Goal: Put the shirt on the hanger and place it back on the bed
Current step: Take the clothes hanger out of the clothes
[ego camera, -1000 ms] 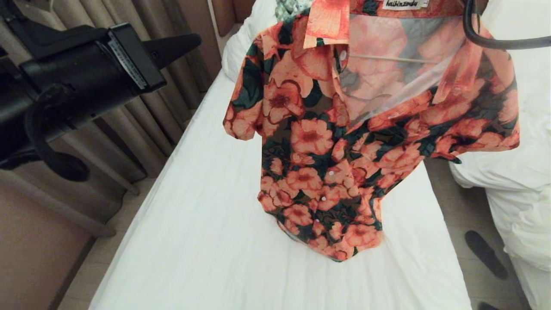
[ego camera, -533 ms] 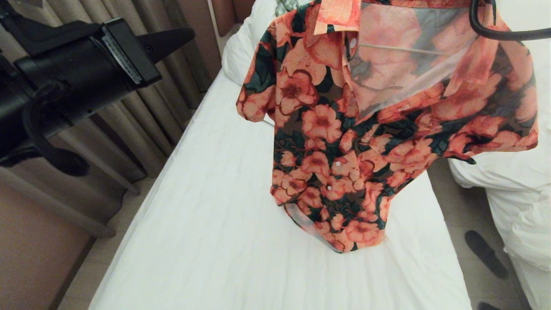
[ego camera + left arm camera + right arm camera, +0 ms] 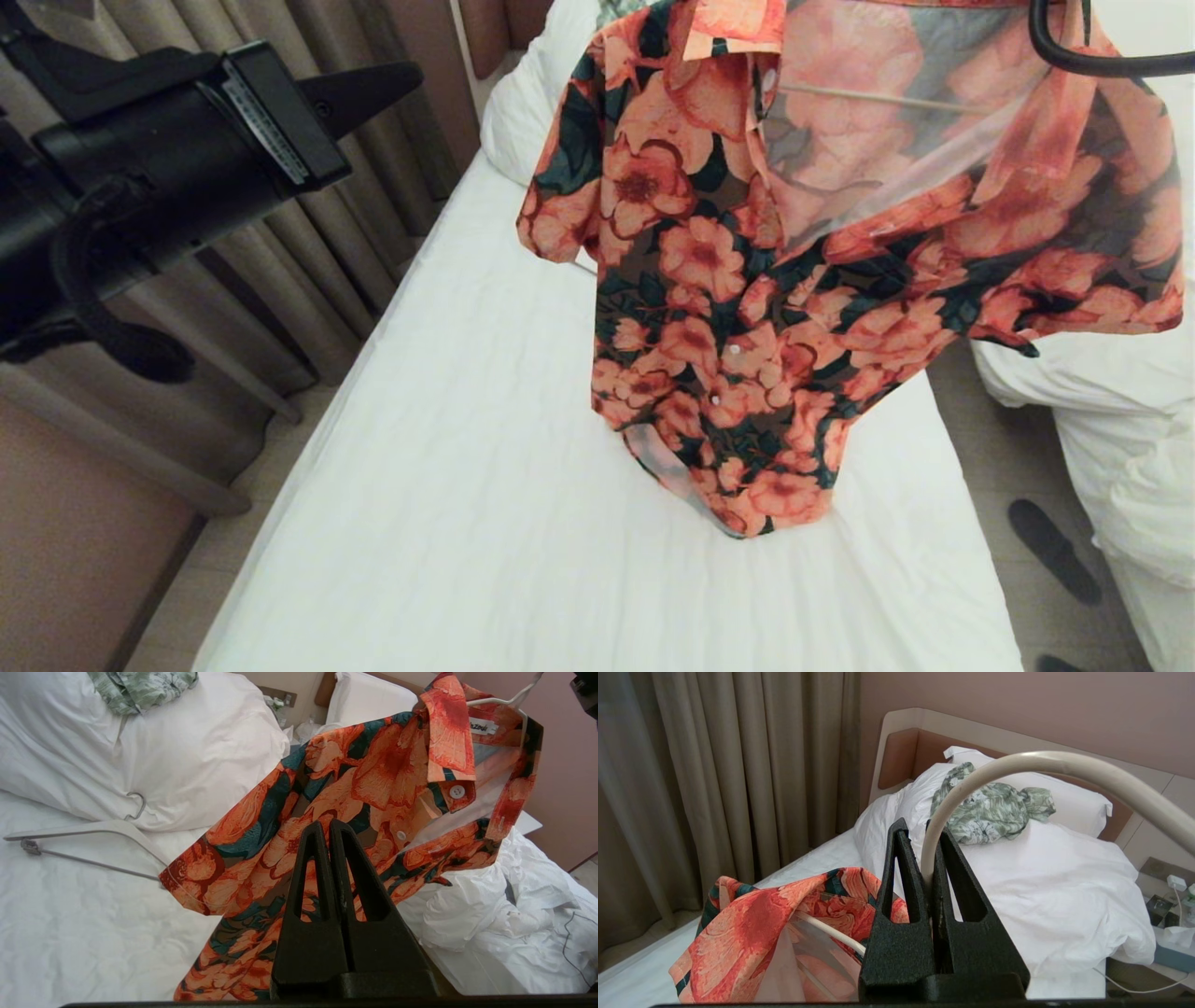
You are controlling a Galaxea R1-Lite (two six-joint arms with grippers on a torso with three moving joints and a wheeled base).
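Shirt (image 3: 747,280) hangs on the hanger (image 3: 1041,765) — our right gripper (image 3: 927,858) clamps its hook above the bed (image 3: 467,513); left gripper (image 3: 329,828) clenched, empty.

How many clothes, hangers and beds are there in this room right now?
Garments: 2, the flowered shirt and a green-and-white garment.
Hangers: 2, the thin cream hanger carrying the shirt and a flat white hanger lying on the bed.
Beds: 2, that bed and the neighbouring bed.
Total: 6.
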